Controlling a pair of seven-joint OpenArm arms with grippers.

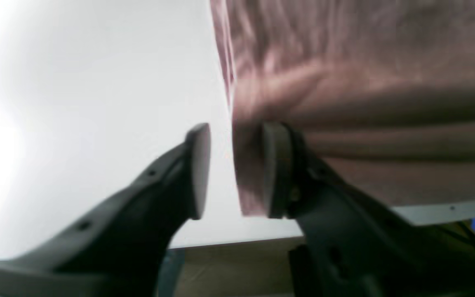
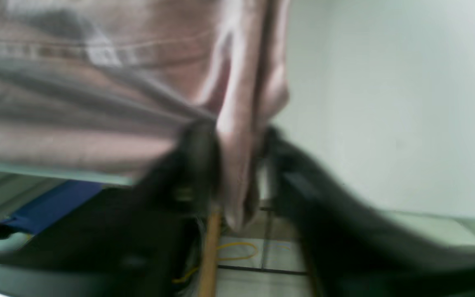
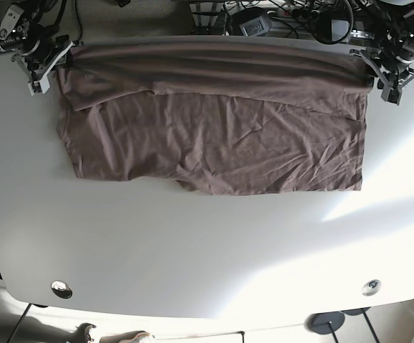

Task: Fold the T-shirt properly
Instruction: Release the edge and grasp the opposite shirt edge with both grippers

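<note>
The right arm's fingers (image 2: pixel 237 165) were opening around a bunched corner of the dusty-pink cotton T-shirt (image 3: pixel 214 136). The left arm's fingers (image 1: pixel 235 169) stood spread around the opposite edge. Probably this was letting go of the far hem. The shirt lay across the white surface (image 3: pixel 192 250); cables (image 3: pixel 292 18) cluttered the room behind.

White table (image 3: pixel 192 257) under bright sunlight patches; cables (image 3: pixel 292 18) cluttered behind its far edge
</note>
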